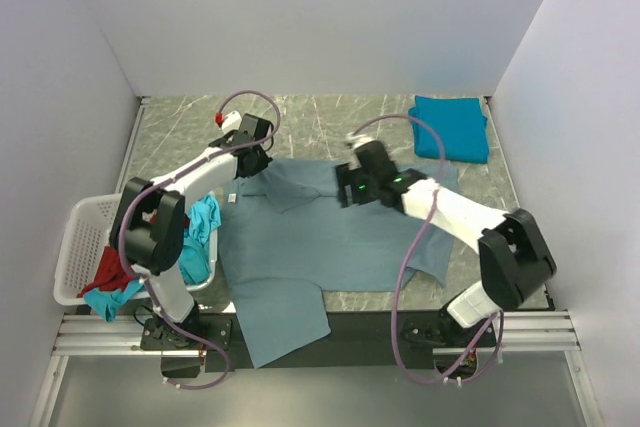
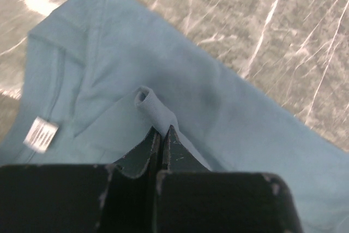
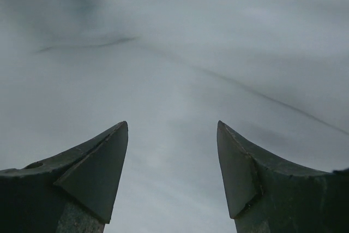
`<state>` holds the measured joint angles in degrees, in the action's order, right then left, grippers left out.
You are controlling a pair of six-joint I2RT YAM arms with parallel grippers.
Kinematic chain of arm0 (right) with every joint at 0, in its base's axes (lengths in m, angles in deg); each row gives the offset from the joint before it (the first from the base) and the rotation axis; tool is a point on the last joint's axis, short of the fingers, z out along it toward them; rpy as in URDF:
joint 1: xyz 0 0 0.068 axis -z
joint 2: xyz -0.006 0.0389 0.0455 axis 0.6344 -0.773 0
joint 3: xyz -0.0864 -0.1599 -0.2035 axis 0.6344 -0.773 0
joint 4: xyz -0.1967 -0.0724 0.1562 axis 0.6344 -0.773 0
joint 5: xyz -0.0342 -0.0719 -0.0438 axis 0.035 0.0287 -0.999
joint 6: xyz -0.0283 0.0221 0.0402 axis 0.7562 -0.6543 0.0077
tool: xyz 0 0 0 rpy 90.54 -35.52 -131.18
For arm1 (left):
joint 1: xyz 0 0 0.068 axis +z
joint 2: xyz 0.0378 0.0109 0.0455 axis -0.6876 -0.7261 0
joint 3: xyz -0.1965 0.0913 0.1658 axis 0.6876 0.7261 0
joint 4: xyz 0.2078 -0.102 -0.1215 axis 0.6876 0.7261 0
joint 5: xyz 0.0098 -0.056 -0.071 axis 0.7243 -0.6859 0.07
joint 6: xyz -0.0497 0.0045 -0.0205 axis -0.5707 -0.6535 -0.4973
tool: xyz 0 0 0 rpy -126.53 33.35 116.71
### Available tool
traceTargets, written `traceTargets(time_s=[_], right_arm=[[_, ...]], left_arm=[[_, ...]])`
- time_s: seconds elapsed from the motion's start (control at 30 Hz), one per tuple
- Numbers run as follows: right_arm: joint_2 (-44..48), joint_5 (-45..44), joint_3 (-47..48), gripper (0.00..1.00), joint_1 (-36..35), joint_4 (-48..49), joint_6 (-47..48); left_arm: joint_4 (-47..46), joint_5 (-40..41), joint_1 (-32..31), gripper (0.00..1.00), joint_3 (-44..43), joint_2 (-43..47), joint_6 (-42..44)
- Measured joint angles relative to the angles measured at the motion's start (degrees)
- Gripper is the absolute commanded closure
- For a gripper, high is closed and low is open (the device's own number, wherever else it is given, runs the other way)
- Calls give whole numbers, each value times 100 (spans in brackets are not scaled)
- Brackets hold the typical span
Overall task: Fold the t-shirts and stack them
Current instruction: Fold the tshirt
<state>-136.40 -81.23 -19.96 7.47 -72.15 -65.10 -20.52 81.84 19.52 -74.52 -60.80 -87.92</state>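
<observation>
A corner of the grey-blue t-shirt (image 1: pixel 300 257) hangs over the near table edge between the two arm bases. The rest lies spread and lightly rumpled across the middle of the marble-patterned table (image 1: pixel 170 132), collar toward the left side. At the near left, against the wall, a white laundry basket (image 1: pixel 72 237) holds a red t-shirt (image 1: pixel 112 269) and a turquoise t-shirt (image 1: pixel 203 219) that spills over its rim. The right gripper (image 3: pixel 172 129) hangs low over the shirt's upper middle, fingers spread with nothing between them; its wrist view shows only smooth cloth. The left gripper (image 2: pixel 162 132) is clenched on a small rolled pinch of cloth near the collar, plain only in its wrist view, with a white label (image 2: pixel 41 133) nearby. Bare table lies beyond the shirt. A folded teal-blue t-shirt (image 1: pixel 452 127) sits in the far right corner.
</observation>
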Motion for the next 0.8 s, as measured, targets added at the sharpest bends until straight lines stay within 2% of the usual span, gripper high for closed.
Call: traceTargets(time_s=[0.13, 0.3, 0.33, 0.53, 0.8], right_arm=[[-542, 157, 175, 31, -946, 461, 2], [-1744, 341, 1156, 37, -1668, 728, 28], [-2002, 352, 1410, 41, -1742, 769, 33], [-3274, 232, 2765, 45, -1985, 728, 142], [-3834, 11, 3244, 51, -1976, 393, 243]], left_arm=[[-109, -317, 160, 99, -343, -428, 122], [-175, -627, 308, 99, -564, -734, 177], [-188, -682, 339, 99, -573, -774, 184], [-229, -929, 479, 99, -577, -896, 201], [-254, -1150, 625, 99, -577, -1110, 208]])
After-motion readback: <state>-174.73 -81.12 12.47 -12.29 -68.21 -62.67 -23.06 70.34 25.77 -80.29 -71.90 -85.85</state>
